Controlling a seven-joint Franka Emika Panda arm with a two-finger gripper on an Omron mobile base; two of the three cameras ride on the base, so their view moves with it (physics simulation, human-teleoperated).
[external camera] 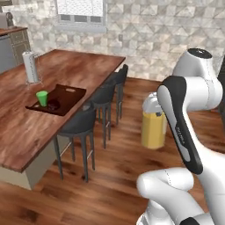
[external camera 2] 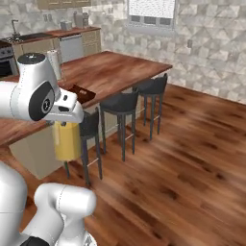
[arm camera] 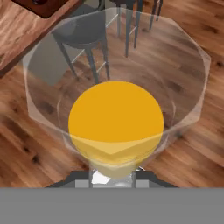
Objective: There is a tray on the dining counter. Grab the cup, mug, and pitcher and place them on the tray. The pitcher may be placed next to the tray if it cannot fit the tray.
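Note:
My gripper (arm camera: 114, 176) is shut on the rim of the pitcher (arm camera: 116, 118), a clear glass cylinder with orange-yellow liquid. The pitcher (external camera: 152, 126) hangs upright in the air over the wooden floor, right of the stools, partly behind my arm; it also appears as the pitcher (external camera 2: 67, 140) under my hand. The dark brown tray (external camera: 70, 94) lies on the dining counter (external camera: 26, 127). On the tray's near-left part stand the green cup (external camera: 42, 98) and, just right of it, the dark mug (external camera: 53, 106). A tray corner (arm camera: 48, 6) is visible at the top left.
Three dark bar stools (external camera: 79, 125) line the counter's right edge between the pitcher and the tray. A paper towel roll (external camera: 30, 67) stands on the counter behind the tray. A kitchen counter with sink (external camera 2: 48, 36) runs along the back wall.

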